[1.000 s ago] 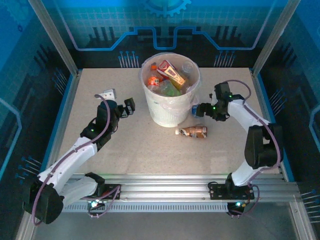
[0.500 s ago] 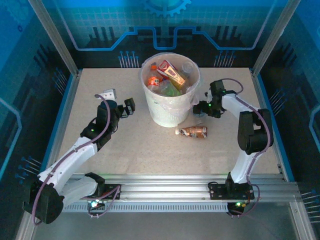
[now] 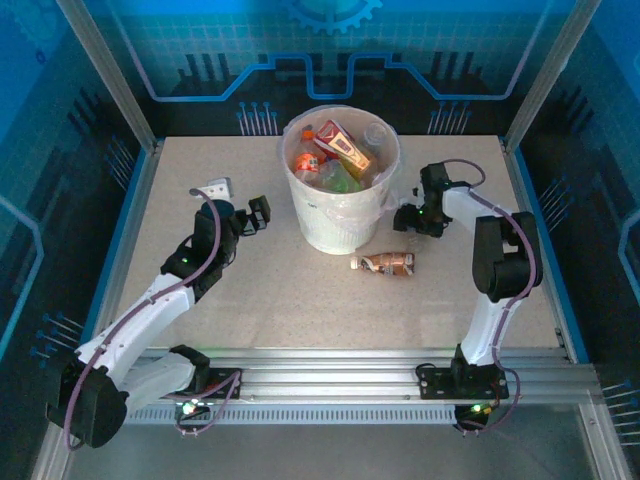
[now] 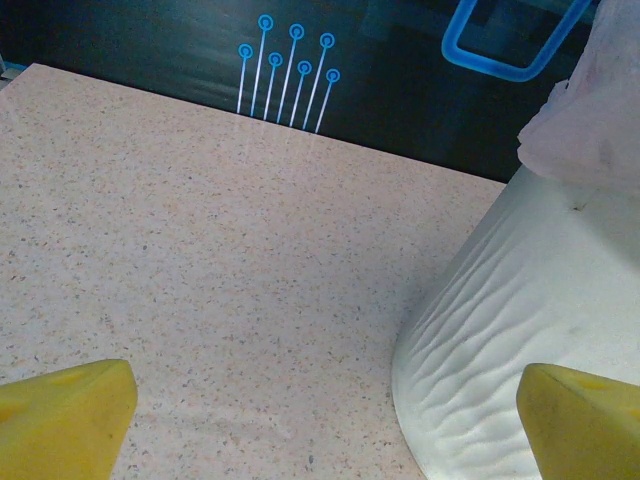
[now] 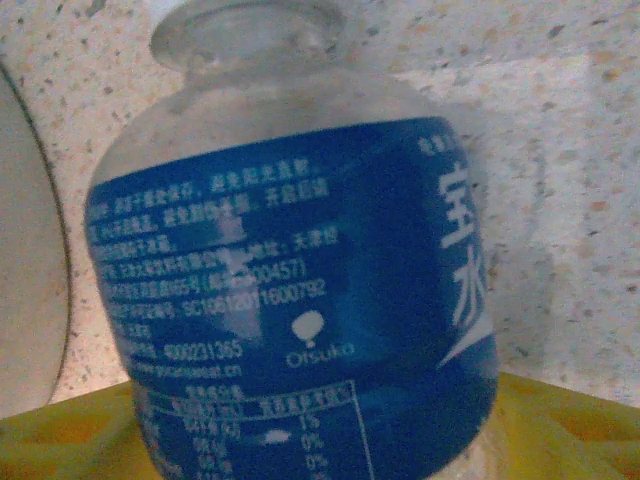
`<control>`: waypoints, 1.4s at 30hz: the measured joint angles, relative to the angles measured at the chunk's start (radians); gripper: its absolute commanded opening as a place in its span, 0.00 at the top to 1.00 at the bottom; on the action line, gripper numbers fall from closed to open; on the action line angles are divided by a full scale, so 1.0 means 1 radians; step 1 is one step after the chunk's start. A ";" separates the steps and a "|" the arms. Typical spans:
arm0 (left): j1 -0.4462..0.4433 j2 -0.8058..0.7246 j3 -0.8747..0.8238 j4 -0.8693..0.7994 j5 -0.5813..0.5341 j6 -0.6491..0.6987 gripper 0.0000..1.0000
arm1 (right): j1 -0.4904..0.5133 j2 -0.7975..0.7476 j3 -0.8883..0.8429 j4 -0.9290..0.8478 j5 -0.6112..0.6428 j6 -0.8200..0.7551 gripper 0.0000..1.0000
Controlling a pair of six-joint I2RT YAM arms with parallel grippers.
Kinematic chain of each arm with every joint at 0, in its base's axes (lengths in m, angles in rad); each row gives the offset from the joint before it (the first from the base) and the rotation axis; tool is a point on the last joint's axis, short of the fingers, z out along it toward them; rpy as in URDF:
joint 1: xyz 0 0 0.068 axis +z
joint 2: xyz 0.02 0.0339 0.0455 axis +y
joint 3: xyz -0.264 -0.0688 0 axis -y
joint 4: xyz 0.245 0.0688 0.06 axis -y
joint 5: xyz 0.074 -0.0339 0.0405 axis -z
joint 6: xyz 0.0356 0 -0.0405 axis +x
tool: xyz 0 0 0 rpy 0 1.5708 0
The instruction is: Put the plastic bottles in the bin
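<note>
The bin [image 3: 332, 222], a white bucket with a bag liner, stands mid-table and holds several plastic bottles [image 3: 335, 155]. A brown-labelled bottle [image 3: 385, 263] lies on the table in front of it, to the right. My right gripper [image 3: 407, 218] is low beside the bin's right wall. Its yellow fingers [image 5: 575, 430] press both sides of a clear blue-labelled bottle [image 5: 290, 300] that lies on the table. My left gripper [image 3: 258, 213] hovers left of the bin [image 4: 500, 340]. It is open, with nothing between its yellow fingertips [image 4: 60, 420].
The small white piece at the back left is the left arm's own camera mount. Metal frame posts and blue walls edge the table [image 3: 250, 300]. The bin wall [image 5: 25, 280] curves close on the left of the held bottle.
My right gripper has slid left towards the bin's side and its jaws have narrowed around the blue-labelled bottle. The left arm has stayed still.
</note>
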 measured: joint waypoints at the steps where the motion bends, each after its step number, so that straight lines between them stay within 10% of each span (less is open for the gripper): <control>1: 0.000 0.000 0.000 0.000 0.000 0.000 0.01 | -0.003 0.002 0.001 0.000 0.003 -0.003 0.33; 20: 0.000 0.000 0.000 0.000 0.000 0.000 0.01 | -0.013 -0.084 -0.002 -0.023 0.082 -0.014 0.66; 33: 0.000 -0.002 0.000 0.002 0.000 0.000 0.01 | 0.016 -0.561 -0.017 -0.088 0.165 -0.001 0.69; 42: 0.001 -0.003 0.000 0.010 0.001 0.000 0.01 | 0.214 -0.689 0.147 -0.124 0.200 -0.019 0.68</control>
